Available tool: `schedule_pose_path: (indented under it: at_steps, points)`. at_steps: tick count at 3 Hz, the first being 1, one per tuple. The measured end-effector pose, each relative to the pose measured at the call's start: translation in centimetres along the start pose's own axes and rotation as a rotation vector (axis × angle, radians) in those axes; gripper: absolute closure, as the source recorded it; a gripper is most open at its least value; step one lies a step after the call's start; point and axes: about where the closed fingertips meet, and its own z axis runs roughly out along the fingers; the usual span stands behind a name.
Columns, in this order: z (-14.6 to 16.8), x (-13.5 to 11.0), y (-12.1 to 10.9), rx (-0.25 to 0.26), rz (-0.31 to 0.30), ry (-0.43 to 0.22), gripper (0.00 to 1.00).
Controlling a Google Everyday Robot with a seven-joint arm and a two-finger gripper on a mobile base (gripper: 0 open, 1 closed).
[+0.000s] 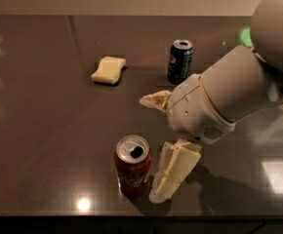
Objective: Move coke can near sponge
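Observation:
The coke can (132, 167), red with a silver top, stands upright near the front edge of the dark table (44, 130). The sponge (109, 69), a pale yellow block, lies at the back, left of centre. My gripper (151, 146) is open and empty. Its lower finger (174, 173) hangs right beside the can's right side. Its upper finger (156, 100) points left, farther back than the can. The lower finger does not touch the can.
A dark blue Pepsi can (180, 61) stands upright at the back, right of the sponge and behind my arm. The large pale arm housing (239, 87) fills the right side. The table's front edge (131, 215) runs just below the coke can.

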Motion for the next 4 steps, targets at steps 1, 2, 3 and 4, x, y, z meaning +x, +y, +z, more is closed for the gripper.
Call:
schedule_pose_path:
  at_steps: [1, 2, 3, 4]
  points:
    - [1.1, -0.5, 0.6, -0.024, -0.010, -0.041, 0.00]
    - [2.0, -1.1, 1.1, -0.052, -0.022, -0.074, 0.00]
    - [2.6, -1.4, 1.1, -0.071, -0.026, -0.096, 0.19]
    - [2.7, -1.6, 1.0, -0.087, -0.019, -0.108, 0.43]
